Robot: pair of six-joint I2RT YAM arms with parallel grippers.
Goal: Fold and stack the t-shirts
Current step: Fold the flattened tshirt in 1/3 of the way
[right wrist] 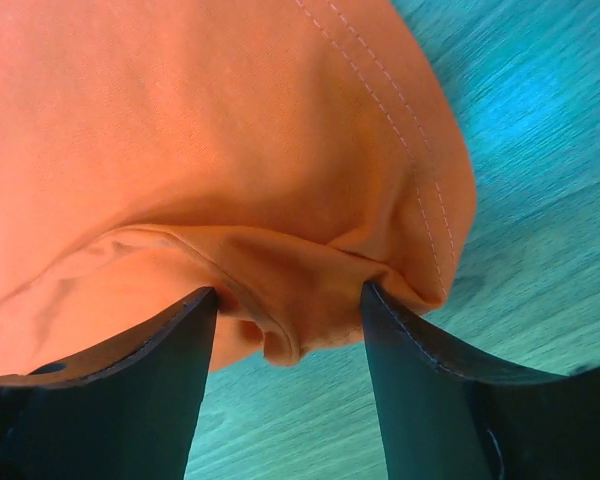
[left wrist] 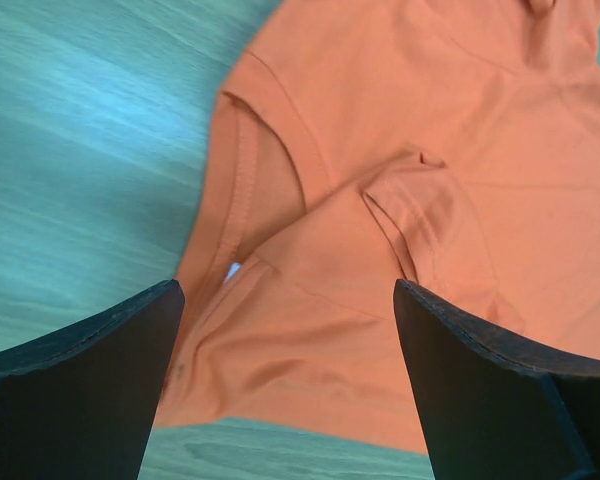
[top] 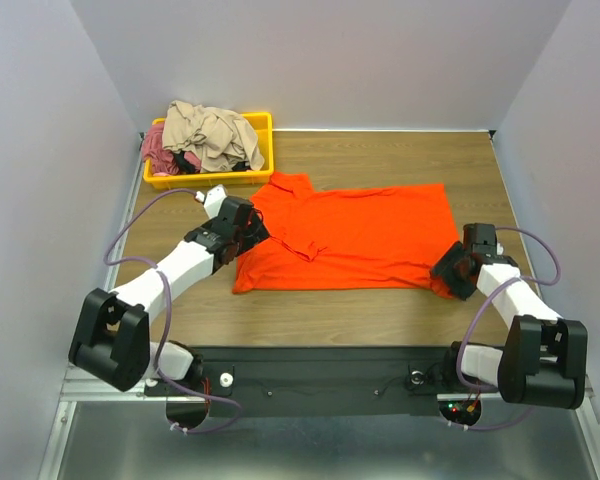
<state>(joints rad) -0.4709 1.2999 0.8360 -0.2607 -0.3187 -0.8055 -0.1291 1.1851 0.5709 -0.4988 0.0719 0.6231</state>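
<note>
three t-shirts (top: 350, 235), one yellow tray (top: 263, 150), two grippers (top: 252, 228)

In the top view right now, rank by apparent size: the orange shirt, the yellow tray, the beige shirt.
1. orange shirt, spread on the table, clearly largest.
2. yellow tray.
3. beige shirt, crumpled in the tray; bunching hides its true size.

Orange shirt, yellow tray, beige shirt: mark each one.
orange shirt (top: 365, 235): top external view, middle of the cloth spread on the table.
yellow tray (top: 205, 180): top external view, near rim of the tray.
beige shirt (top: 212, 132): top external view, top of the crumpled heap in the tray.
</note>
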